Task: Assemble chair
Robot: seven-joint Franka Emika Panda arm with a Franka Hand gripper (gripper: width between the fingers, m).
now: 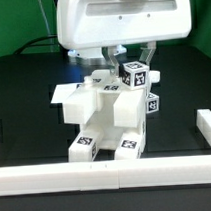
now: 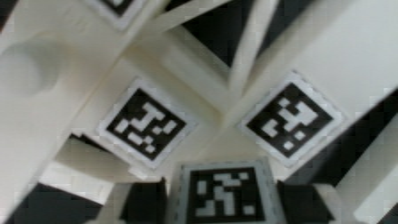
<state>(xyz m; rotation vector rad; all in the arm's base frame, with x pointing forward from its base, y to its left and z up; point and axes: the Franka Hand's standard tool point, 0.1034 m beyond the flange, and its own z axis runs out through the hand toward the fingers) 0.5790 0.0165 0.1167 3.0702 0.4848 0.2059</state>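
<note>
Pincer (image 1: 132,62) hangs under the arm's white housing (image 1: 119,18), with one finger on each side of the tagged block (image 1: 135,78) at the top of the chair (image 1: 102,119). Its fingers are closed on that block, so it is clamped.

The chair stands on the black table (image 1: 28,98) near the middle of the exterior view, a single glossy white cluster of blocks and bars. Two leg ends (image 1: 84,146) face the camera low down, each bearing a black-and-white tag, just behind the front rail (image 1: 107,173). A flat slab (image 1: 65,94) juts toward the exterior view's left. A side tag (image 1: 152,104) sits below the tagged block, toward the exterior view's right. A side rail (image 1: 208,128) lies at that same edge of the table.

Only the exterior view gives this layout. The wrist view, close and blurred, shows white bars crossing dark gaps and four markers: a first diamond-turned tag (image 2: 146,122), a second diamond-turned tag (image 2: 288,118), a squarer third tag (image 2: 222,190) and a fourth tag cut off at the top edge. I cannot tell which parts carry them.
</note>
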